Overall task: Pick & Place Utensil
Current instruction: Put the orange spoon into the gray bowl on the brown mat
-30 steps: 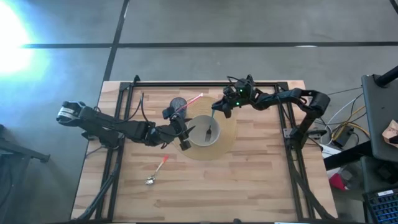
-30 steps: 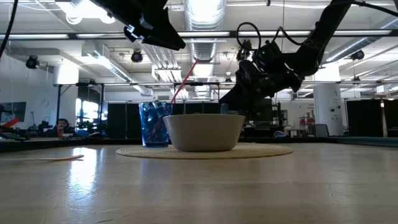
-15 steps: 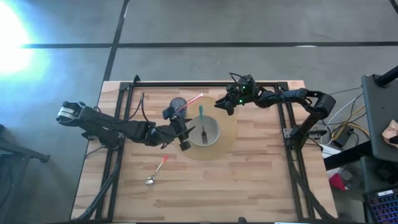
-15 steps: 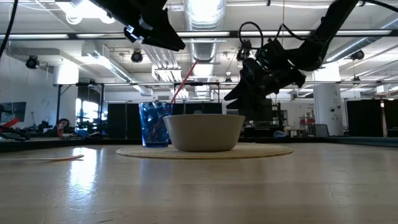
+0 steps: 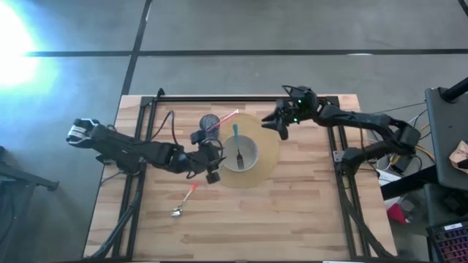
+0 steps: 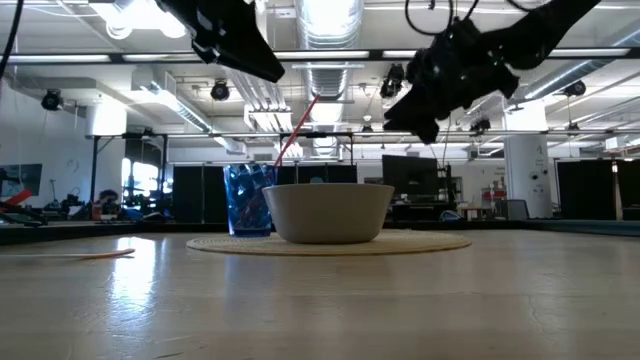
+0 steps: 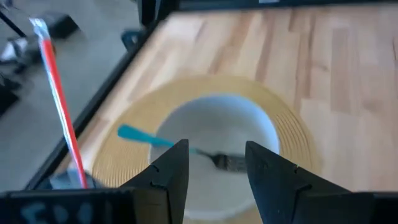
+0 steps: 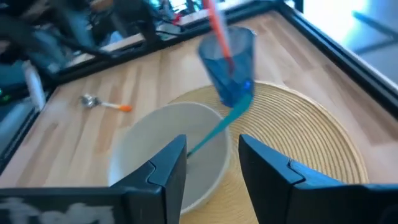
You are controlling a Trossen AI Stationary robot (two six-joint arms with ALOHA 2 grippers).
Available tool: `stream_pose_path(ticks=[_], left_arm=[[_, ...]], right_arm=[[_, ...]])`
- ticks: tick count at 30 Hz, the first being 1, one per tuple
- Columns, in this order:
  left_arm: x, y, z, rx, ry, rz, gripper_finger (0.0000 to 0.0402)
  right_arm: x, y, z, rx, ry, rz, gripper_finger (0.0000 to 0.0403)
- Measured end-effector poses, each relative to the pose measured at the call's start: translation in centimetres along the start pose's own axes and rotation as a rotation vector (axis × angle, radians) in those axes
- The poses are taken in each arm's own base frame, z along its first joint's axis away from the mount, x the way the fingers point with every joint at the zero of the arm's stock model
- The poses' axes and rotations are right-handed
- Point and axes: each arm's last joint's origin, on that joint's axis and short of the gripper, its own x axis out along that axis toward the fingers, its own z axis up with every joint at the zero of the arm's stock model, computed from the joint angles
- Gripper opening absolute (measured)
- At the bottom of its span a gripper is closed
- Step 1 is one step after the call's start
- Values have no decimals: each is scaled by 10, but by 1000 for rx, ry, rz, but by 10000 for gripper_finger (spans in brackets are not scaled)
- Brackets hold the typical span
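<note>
Fork point(image 5: 239, 147) with teal handle now lying in bowl point(image 5: 249, 162) on mat point(image 5: 271, 150), released; right gripper point(image 5: 281, 127) withdrawn beside the mat, fingers spread, empty; left gripper point(image 5: 213, 169) beside bowl, fingers spread; spoon point(image 5: 183, 201) remains on surface point(image 5: 292, 212).

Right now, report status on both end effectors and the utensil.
Right end effector open, empty, beyond the mat. Left end effector open beside white bowl. Teal-handled fork in bowl. Nothing obstructing.
</note>
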Motion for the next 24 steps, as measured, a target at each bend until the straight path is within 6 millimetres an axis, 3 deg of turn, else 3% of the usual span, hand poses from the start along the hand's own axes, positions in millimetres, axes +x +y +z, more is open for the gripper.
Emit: stream_pose_path(ticks=[12, 24], left_arm=[[-28, -3, -4, -146, 275, -48, 152], [-26, -11, -43, -386, 594, -110, 151]], right_arm=[[-27, 61, 10, -209, -65, 136, 126], [-29, 69, 8, -208, -54, 158, 125]])
